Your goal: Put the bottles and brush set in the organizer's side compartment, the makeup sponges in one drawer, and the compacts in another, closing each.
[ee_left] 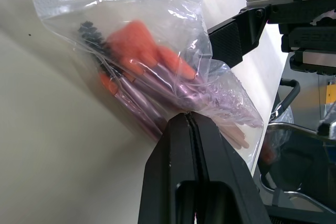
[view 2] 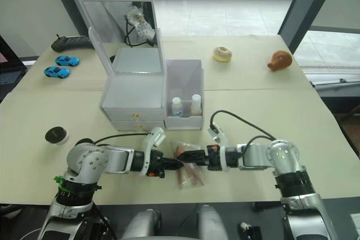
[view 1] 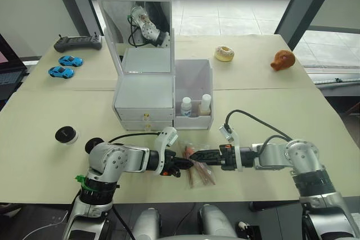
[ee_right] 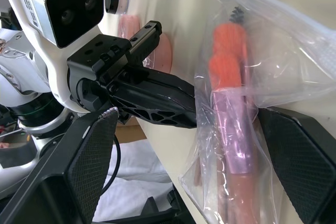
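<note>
The brush set (view 1: 201,175), a clear pouch of pink-handled brushes, lies at the table's near edge in front of the organizer (view 1: 143,94). My left gripper (view 1: 187,166) is shut on the pouch's edge (ee_left: 157,72). My right gripper (view 1: 194,154) is open, with the pouch (ee_right: 236,103) between its spread fingers. Both bottles (view 1: 186,107) stand in the side compartment (view 1: 194,77). Both drawers are closed. One compact (view 1: 66,135) sits far left. A pale pink disc (ee_right: 164,51), perhaps a makeup sponge, lies behind the left gripper.
At the back of the table are a doughnut (view 1: 224,53), a brown toy (view 1: 283,60), two blue toy cars (view 1: 65,66) and a black remote (view 1: 79,42). The tall mirror (view 1: 138,26) rises behind the drawers. The table's front edge is just below the pouch.
</note>
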Controlling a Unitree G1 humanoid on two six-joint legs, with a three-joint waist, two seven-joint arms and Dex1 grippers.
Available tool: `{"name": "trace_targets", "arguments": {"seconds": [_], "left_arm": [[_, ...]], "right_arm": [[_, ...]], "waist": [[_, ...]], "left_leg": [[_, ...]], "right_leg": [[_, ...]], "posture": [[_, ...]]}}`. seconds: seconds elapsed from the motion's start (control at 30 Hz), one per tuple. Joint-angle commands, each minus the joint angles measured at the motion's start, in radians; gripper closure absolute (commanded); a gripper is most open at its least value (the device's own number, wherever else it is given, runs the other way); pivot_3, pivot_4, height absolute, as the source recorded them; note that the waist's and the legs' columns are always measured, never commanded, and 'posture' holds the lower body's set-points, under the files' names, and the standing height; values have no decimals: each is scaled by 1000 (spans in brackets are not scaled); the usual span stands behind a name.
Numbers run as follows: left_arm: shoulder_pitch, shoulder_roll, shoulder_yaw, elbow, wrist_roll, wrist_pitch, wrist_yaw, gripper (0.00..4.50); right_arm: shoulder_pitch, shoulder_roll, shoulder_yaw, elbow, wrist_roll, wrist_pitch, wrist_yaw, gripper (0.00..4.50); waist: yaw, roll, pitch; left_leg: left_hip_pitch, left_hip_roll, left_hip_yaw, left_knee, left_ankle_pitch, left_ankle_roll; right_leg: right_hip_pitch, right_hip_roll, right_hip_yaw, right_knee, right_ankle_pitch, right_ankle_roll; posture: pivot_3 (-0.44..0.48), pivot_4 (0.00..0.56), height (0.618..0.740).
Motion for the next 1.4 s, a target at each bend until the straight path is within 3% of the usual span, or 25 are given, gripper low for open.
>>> {"name": "trace_targets", "arguments": {"seconds": [0.03, 0.07, 0.4, 0.47, 0.7, 0.87, 1.1, 1.17, 1.23, 1.27, 1.4], "left_arm": [[15, -4, -10, 7, 35, 16, 38, 4500], [15, -5, -10, 7, 35, 15, 38, 4500], [25, -21, 13, 7, 29, 16, 42, 4500], [28, -26, 23, 8, 28, 14, 41, 4500], [105, -23, 121, -90, -24, -130, -30, 4500], [167, 95, 116, -235, -34, -303, -161, 4500], [206, 227, 344, -361, -136, -533, -333, 4500], [206, 268, 427, -363, -257, -540, -399, 4500], [211, 361, 483, -341, -430, -457, -458, 4500], [207, 396, 488, -328, -460, -440, -468, 4500], [119, 413, 470, -243, -347, -535, -362, 4500]], "right_arm": [[7, 40, 25, 39, -102, 23, 2, 411], [8, 49, 21, 45, -121, 25, 3, 588], [41, 72, -31, -20, -265, 55, 42, 4045], [47, 67, -44, -46, -285, 58, 47, 4478], [19, 45, -174, -170, -257, 76, 36, 4494], [0, 5, -257, -261, -217, 109, 21, 4494], [-113, -114, -397, -514, -139, -39, 148, 4494], [-152, -111, -435, -541, -121, -133, 229, 4494], [-205, -124, -417, -535, -183, -204, 285, 4494], [-236, -130, -385, -521, -253, -260, 323, 4494], [-476, -87, -143, -232, -658, -604, 510, 4494]], "waist": [[0, -1, -1], [0, -1, -1], [2, -2, -4], [5, -3, -6], [7, -1, -4], [10, 1, -1], [8, 5, 7], [7, 3, 7], [5, 3, 8], [5, 3, 8], [3, 8, 11]], "left_leg": [[0, 0, 0, 0, 0, 0], [0, 0, 0, 0, 0, 0], [0, 0, 0, -1, 0, 0], [1, 0, -1, 0, 0, 0], [-1, -1, -1, 0, -1, -2], [-2, -1, -1, 0, -2, -4], [-2, 0, 0, 0, -2, -4], [-2, 0, 0, -1, -2, -4], [-2, 2, 0, -1, -2, -4], [-2, 2, 0, -1, -2, -4], [0, 1, 2, 0, -2, -4]], "right_leg": [[0, 0, 0, 0, 0, 0], [0, 0, 0, 0, 0, 0], [0, 0, 0, -1, 0, 0], [0, 0, -1, -1, 0, 0], [-3, -2, -1, -2, 0, 0], [-4, -2, 0, -2, 0, 0], [-4, -2, 0, -4, 0, 0], [-4, -1, -1, -5, -3, 5], [-3, 0, -1, -8, -4, 6], [-3, 0, -1, -9, -4, 7], [-3, -2, 0, -11, -2, 8]], "posture": [[0, 150, 740], [0, 150, 740], [0, 150, 740], [0, 150, 740], [0, 150, 740], [0, 150, 740], [0, 150, 740], [0, 150, 740], [0, 150, 740], [0, 150, 740], [0, 150, 740]]}}
